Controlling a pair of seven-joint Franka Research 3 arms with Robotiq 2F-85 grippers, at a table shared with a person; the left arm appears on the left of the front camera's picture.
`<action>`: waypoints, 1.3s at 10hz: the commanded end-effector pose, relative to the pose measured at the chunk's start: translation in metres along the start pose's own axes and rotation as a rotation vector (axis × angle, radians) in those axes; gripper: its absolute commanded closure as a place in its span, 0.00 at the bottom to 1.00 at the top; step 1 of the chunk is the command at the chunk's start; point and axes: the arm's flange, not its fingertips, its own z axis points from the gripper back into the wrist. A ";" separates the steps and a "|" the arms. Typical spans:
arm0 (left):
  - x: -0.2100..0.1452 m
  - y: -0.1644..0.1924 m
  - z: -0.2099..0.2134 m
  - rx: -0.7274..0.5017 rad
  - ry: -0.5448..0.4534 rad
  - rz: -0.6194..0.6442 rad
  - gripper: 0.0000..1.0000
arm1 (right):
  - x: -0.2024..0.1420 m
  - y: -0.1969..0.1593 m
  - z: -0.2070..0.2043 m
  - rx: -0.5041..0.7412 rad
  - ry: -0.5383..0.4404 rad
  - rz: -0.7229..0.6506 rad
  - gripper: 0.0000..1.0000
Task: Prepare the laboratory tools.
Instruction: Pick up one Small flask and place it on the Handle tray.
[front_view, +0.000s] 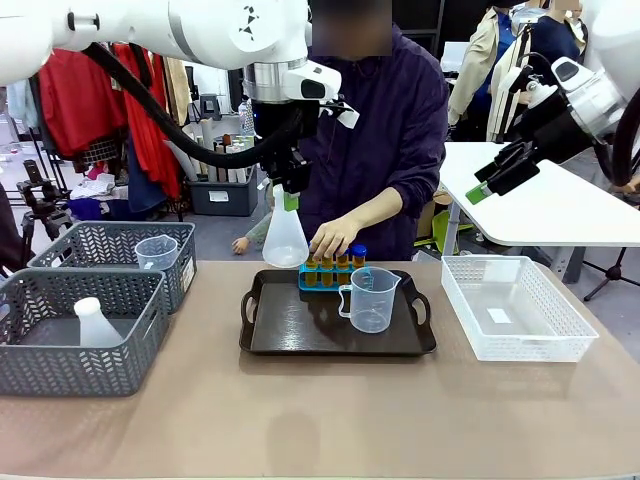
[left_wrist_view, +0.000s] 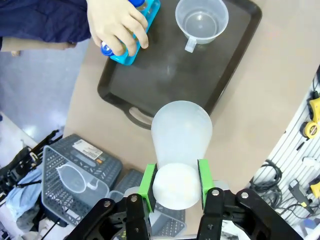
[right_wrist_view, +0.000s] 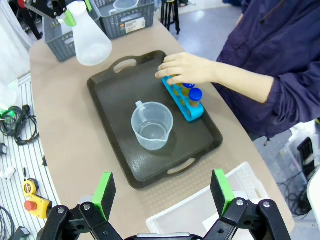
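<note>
My left gripper (front_view: 290, 197) is shut on the neck of a translucent white conical flask (front_view: 285, 240), which hangs above the table just beyond the left end of the black tray (front_view: 300, 335). In the left wrist view the green pads (left_wrist_view: 148, 180) clamp the flask (left_wrist_view: 181, 131) neck. A clear handled beaker (front_view: 370, 300) stands on the tray. The person's hand (front_view: 333, 238) rests on blue-capped yellow tubes (front_view: 357, 256) in a blue rack at the tray's far edge. My right gripper (front_view: 492, 182) hangs open and empty, high at the right; its wrist view shows the beaker (right_wrist_view: 151, 125) and tubes (right_wrist_view: 194, 95) below.
Two grey woven baskets stand at the left: the far one (front_view: 110, 240) holds a beaker (front_view: 157, 252), the near one (front_view: 60, 370) a small flask (front_view: 95, 322). An empty white mesh basket (front_view: 515, 305) sits right of the tray. The person stands close behind the tray.
</note>
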 end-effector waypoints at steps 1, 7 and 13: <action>-0.001 0.001 0.001 0.001 -0.002 0.002 1.00 | 0.001 0.000 0.000 0.007 -0.018 0.001 0.00; 0.008 0.000 -0.002 -0.023 0.038 0.016 1.00 | 0.001 0.000 0.000 0.007 -0.018 0.001 0.00; 0.041 0.002 -0.062 -0.014 0.076 -0.131 1.00 | 0.001 0.000 0.000 0.007 -0.018 0.001 0.00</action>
